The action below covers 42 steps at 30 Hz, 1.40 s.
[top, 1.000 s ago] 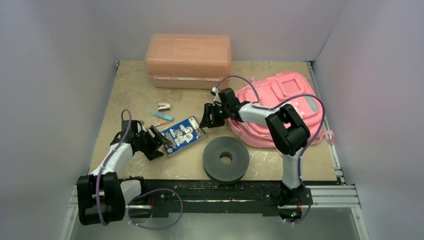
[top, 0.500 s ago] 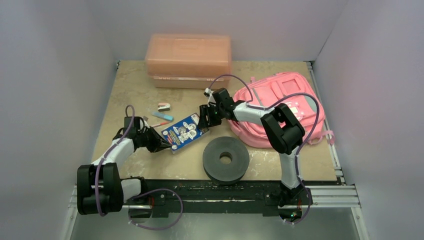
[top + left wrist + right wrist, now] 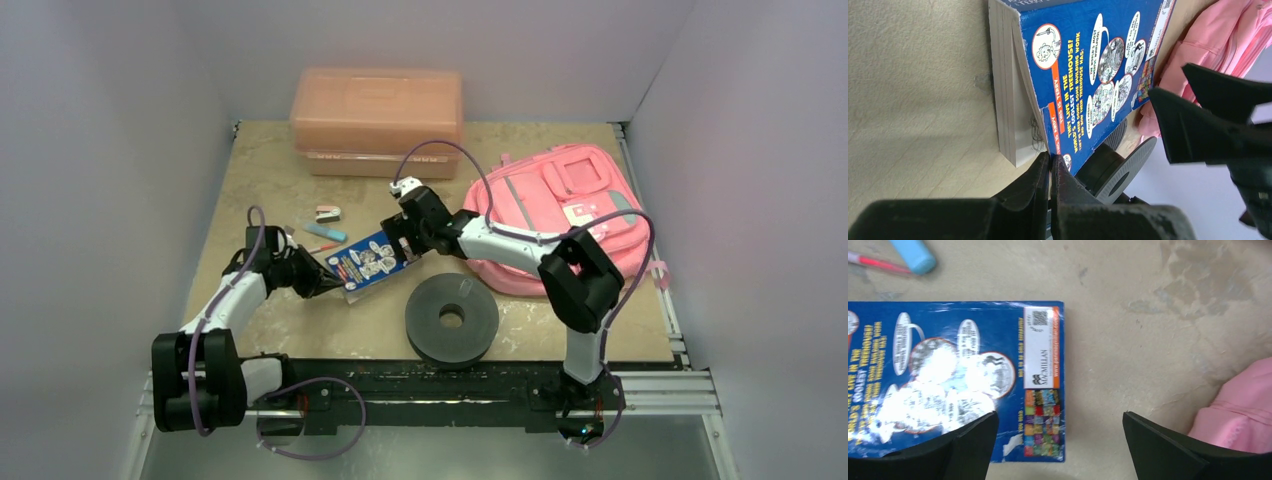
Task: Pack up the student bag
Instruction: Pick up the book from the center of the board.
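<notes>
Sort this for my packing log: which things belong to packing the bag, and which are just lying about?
Job: student bag; blue book, left hand shut on its cover, right hand open above it.
Lying about for now: salmon box; black reel; blue marker; red pen.

Wide-spread hand (image 3: 1059, 416) above blue book (image 3: 948, 375)

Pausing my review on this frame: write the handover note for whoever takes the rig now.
Left tool: shut, pinching the blue book's cover at a corner.
Right tool: open, hovering over the book's other end, gripping nothing.
Student bag: lying flat at right rear, apart from the book.
Done: nothing visibly packed.
Left: get the book, probably the blue marker too, into the bag.
</notes>
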Available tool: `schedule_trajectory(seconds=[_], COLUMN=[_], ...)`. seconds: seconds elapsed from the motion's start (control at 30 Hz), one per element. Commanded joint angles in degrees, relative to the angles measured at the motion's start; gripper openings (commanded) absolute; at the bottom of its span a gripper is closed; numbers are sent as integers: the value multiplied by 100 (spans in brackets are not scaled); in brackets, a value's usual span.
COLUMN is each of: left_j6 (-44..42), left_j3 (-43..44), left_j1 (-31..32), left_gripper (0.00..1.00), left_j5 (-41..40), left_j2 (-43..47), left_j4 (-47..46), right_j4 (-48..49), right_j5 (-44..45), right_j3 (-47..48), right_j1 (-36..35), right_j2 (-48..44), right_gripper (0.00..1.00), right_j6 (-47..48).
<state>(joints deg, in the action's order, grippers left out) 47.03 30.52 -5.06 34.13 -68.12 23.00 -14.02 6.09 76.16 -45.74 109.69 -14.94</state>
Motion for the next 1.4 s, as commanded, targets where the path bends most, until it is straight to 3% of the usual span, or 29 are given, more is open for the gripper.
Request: schedule_trajectory(seconds=[0.0, 0.17, 0.37, 0.8, 1.03, 1.17, 1.37], left_j6=[70, 69, 120, 200, 164, 194, 262], left_j3=[288, 333, 355, 417, 493, 516, 559], left_j1=[47, 47, 46, 42, 46, 45, 45], left_gripper=[0, 0, 0, 0, 0, 0, 0], left_j5=[142, 202, 189, 191, 177, 222, 275], left_j2=[163, 123, 232, 536, 531, 548, 661], left_j4=[109, 210, 330, 547, 639, 637, 710], right_j4=[184, 1544, 2885, 3628, 4116, 4409, 6134], right_j5=[1977, 1144, 1011, 641, 510, 1049, 2578], right_j3=[-57, -768, -1281, -1222, -1826, -1777, -1857], right_j1=[-786, -1528, -2121, -2355, -2533, -2631, -2860], right_j2=[-749, -1207, -976, -471, -902, -687, -15], right_gripper=[99, 99, 99, 93, 93, 92, 85], right_j6=[1096, 2255, 3358, 3576, 3429, 3498, 4495])
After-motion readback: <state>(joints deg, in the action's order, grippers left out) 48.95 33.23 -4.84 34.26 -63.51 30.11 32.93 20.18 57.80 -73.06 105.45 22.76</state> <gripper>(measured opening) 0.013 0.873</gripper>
